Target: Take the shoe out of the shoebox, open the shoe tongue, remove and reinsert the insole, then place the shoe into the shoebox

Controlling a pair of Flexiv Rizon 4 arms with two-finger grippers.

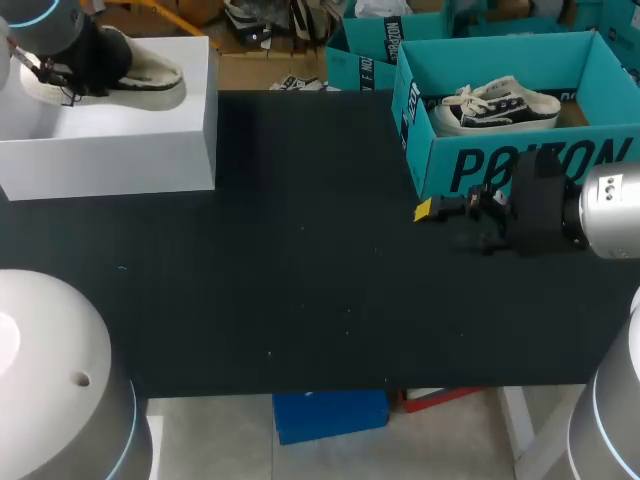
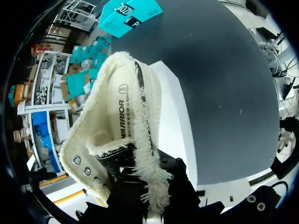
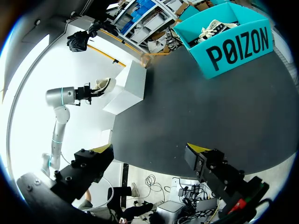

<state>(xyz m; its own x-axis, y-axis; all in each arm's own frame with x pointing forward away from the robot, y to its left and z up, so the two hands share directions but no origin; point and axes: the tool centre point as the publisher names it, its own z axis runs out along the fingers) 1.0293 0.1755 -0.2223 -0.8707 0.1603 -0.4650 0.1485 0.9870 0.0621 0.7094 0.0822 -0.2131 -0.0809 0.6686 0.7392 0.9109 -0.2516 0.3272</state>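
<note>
A black shoe with a cream fleece lining (image 1: 140, 75) hangs over the white box (image 1: 120, 140) at the back left. My left gripper (image 1: 75, 70) is shut on the shoe's collar. In the left wrist view the shoe (image 2: 117, 121) lies open toward the camera with its pale insole showing, and my left gripper (image 2: 145, 186) shows at the bottom. The teal shoebox (image 1: 520, 165) at the back right holds a white and black sneaker (image 1: 495, 108). Just in front of that box my right gripper (image 1: 440, 225) stands open and empty, over the dark tabletop in its own view (image 3: 149, 156).
More teal boxes (image 1: 375, 50) stand behind the table's far edge. The black tabletop (image 1: 300, 270) stretches between the white box and the teal shoebox. In the right wrist view my left arm with the shoe (image 3: 103, 86) is far ahead, beside the white box (image 3: 127, 88).
</note>
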